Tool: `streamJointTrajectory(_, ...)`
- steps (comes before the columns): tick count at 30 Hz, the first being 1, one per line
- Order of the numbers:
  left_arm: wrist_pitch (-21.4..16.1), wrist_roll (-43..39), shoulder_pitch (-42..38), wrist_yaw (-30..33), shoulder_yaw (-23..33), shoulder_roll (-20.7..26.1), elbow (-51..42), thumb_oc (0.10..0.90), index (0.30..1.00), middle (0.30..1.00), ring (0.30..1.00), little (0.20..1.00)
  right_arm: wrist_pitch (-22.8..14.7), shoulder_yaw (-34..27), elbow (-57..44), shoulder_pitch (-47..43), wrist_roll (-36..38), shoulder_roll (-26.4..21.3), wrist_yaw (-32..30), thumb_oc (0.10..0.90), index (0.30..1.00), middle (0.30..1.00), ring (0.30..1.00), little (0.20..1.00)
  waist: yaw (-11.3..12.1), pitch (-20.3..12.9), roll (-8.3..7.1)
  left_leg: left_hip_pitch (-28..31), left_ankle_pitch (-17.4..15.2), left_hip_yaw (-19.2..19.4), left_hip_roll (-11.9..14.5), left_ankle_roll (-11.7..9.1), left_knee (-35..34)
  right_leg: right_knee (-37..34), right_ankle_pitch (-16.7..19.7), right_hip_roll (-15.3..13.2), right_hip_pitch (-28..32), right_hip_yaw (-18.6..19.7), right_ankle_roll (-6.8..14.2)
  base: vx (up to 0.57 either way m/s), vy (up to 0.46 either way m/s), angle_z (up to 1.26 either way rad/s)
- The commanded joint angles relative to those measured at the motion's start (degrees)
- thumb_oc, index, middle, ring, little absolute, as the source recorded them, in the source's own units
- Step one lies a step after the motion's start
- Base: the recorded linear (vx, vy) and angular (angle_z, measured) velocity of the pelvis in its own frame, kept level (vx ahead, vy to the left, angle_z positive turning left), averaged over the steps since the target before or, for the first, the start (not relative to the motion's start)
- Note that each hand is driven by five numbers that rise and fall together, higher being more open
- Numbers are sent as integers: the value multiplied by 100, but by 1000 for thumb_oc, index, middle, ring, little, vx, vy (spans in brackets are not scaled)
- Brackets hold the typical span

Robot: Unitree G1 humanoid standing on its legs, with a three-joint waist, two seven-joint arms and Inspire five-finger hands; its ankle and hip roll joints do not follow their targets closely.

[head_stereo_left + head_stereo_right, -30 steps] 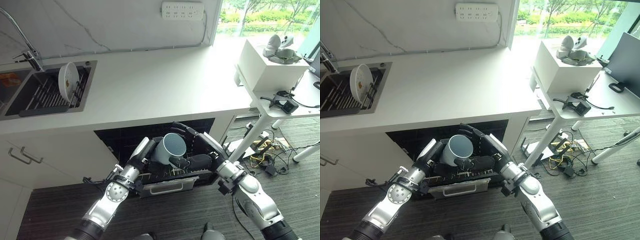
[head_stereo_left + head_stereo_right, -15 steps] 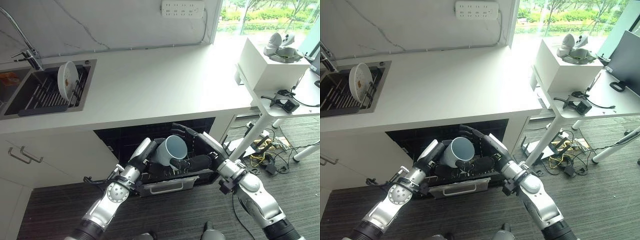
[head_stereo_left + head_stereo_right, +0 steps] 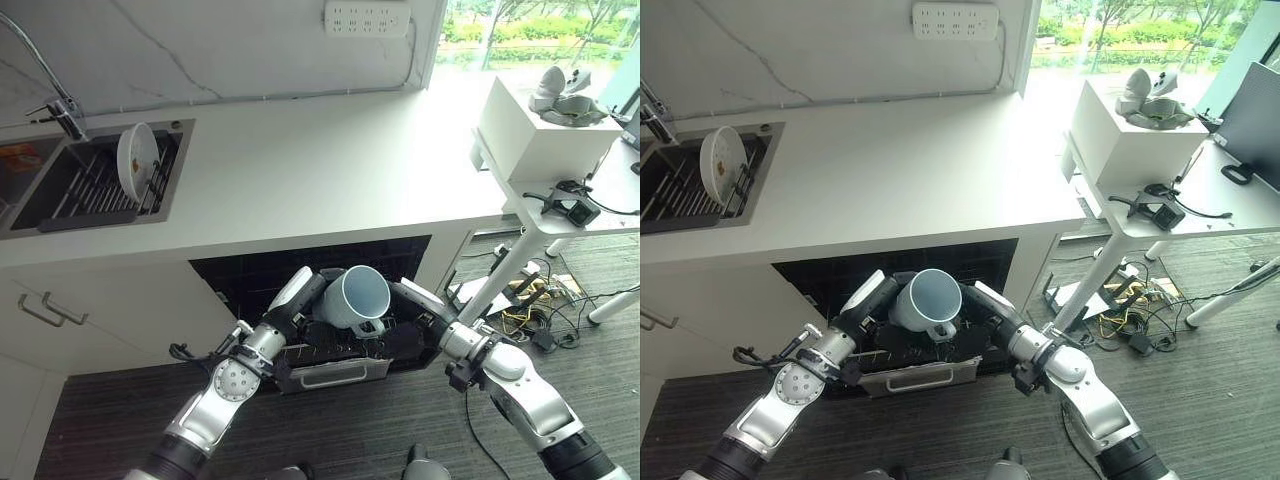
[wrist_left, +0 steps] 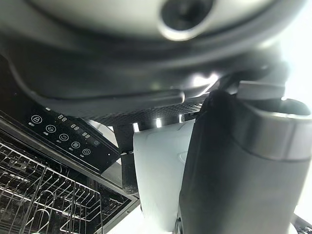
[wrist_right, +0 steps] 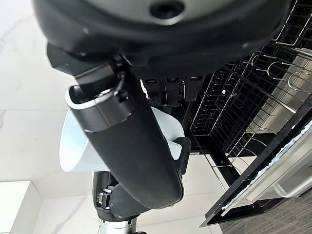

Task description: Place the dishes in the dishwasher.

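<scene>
Left eye view: mug [image 3: 358, 296] between hands.

Pretty bright kitchen: white countertop [image 3: 330, 170] under a marble-look wall [image 3: 200, 45] with a white power strip [image 3: 365, 19] mounted up high. Sink [image 3: 60, 190] sits at the counter's left end, faucet [image 3: 45, 85] beside it. Dark wood-grain floor [image 3: 380, 420], white side desk [image 3: 590, 195] by a sunny window [image 3: 530, 25] showing greenery.
</scene>
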Motion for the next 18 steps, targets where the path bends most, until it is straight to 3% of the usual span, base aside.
streamJointTrajectory(1,-790,-482,-842,91,2,65,-781,400,300,300,300,300,-392,-14,-451,-301,89,85,184,800,900,900,900,900,92,-394,-82,145,-529,-549,61,74,48,523,-896,52,191,348,205,0,0,0)
streamJointTrajectory(10,-671,-598,-847,-29,-1,23,-808,400,300,300,300,300,-451,-15,-492,-307,63,81,192,800,900,900,900,900,90,-388,-91,161,-524,-542,54,85,48,523,-888,54,202,359,202,0,0,0)
streamJointTrajectory(18,-535,-809,-795,61,-11,-90,-697,400,300,300,300,300,-867,-117,-591,-298,466,290,-194,800,900,900,900,900,85,-382,-69,179,-534,-528,48,97,48,523,-897,58,203,376,189,0,0,0)
